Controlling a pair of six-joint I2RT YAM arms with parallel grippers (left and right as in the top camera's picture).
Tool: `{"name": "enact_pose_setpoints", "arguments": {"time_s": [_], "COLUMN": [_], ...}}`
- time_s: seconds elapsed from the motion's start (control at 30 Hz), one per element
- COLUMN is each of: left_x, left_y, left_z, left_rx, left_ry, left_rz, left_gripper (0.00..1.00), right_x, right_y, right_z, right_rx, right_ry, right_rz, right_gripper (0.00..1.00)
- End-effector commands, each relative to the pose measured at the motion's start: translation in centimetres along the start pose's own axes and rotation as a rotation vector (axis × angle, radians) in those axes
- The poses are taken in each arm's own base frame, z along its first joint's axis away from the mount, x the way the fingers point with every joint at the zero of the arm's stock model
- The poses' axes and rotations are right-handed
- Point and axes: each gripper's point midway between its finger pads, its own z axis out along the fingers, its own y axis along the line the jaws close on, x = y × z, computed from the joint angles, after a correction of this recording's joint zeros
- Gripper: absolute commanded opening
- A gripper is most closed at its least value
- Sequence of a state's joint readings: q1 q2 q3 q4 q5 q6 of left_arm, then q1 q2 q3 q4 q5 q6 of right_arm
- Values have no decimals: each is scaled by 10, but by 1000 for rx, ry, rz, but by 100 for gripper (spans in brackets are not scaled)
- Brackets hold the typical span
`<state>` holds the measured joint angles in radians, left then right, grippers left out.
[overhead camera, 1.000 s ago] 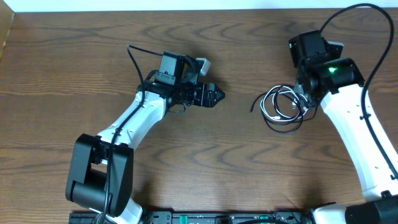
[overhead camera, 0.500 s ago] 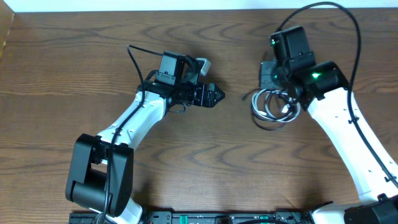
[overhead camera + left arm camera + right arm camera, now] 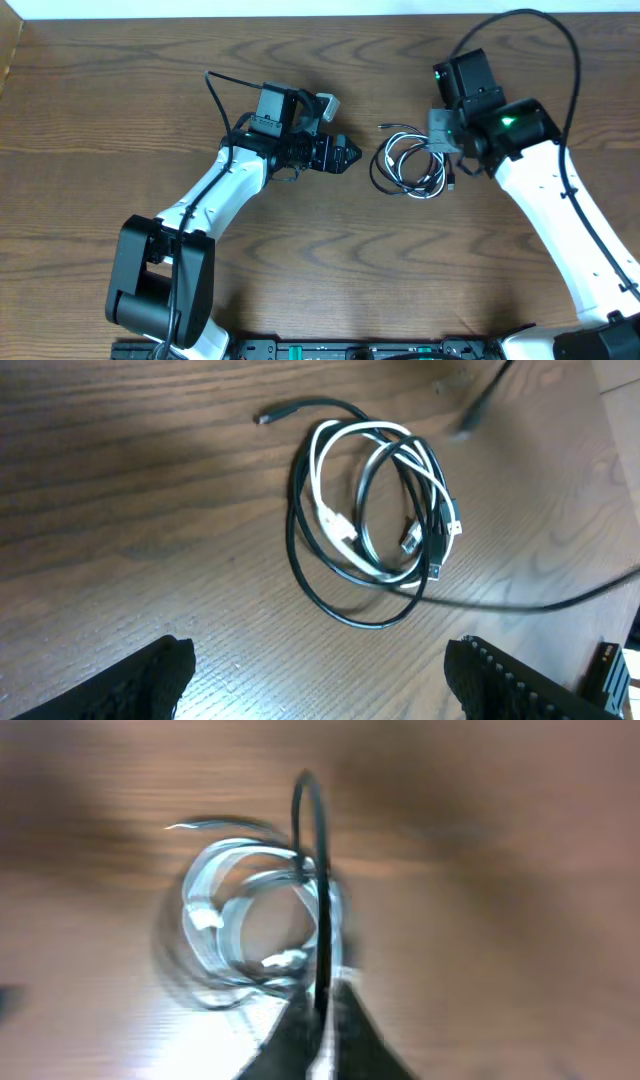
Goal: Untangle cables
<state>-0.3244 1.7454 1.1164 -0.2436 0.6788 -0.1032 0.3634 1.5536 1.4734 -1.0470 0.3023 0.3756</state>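
The brown wood-grain surface (image 3: 120,90) has open room at 9 and 6 o'clock. The white-and-black right arm (image 3: 560,210) extends from 5 toward 1 o'clock. Its right fingers (image 3: 292,1032), blurred, look closed on a black strand of the coiled bundle of thin black and white cables (image 3: 428,485) near centre. The left arm (image 3: 215,190) angles in from 7 o'clock, left fingers (image 3: 150,680) spread apart, near the bundle's 9 o'clock edge.

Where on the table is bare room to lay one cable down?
Bare wood lies in front of the cables, between left arm and right arm, and at the far-left corner behind the left gripper. Crowded: the strip between that gripper and the cables, and where the right gripper holds one of them.
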Motion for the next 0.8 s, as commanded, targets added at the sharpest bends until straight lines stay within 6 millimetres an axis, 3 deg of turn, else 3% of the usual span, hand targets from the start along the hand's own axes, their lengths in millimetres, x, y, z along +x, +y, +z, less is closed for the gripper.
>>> {"name": "enact_pose_setpoints", "arguments": {"time_s": [0.0, 0.07, 0.1, 0.17, 0.27, 0.37, 0.47, 0.67, 0.77], "left_x": [2, 2, 3, 4, 4, 2, -3, -13, -14], "left_y": [-3, -4, -5, -8, -9, 0, 15, 38, 47], "left_z": [-1, 0, 0, 2, 3, 2, -2, -21, -32], "left_rx": [10, 13, 14, 17, 18, -31, -95, -130, -146], "left_ry": [3, 5, 7, 10, 12, 0, -23, -68, -81], "left_rz": [18, 20, 22, 28, 32, 29, -12, -100, -126], "left_gripper": [85, 85, 85, 85, 85, 85, 85, 85, 85], "right_x": [-8, -7, -8, -10, -15, -11, 2, 30, 40], "right_y": [-46, -49, -51, -50, -20, 18, 26, 51, 68], "right_z": [-7, -7, -7, -6, -1, 6, 29, 92, 116], "right_rx": [200, 206, 211, 199, 34, -157, -161, -165, -187], "right_ry": [-55, -49, -50, -56, -46, -2, 79, 237, 282], "right_rz": [87, 93, 101, 119, 34, -71, -87, -120, -100], "right_gripper": [48, 53, 64, 63, 55, 59, 56, 38, 39]}}
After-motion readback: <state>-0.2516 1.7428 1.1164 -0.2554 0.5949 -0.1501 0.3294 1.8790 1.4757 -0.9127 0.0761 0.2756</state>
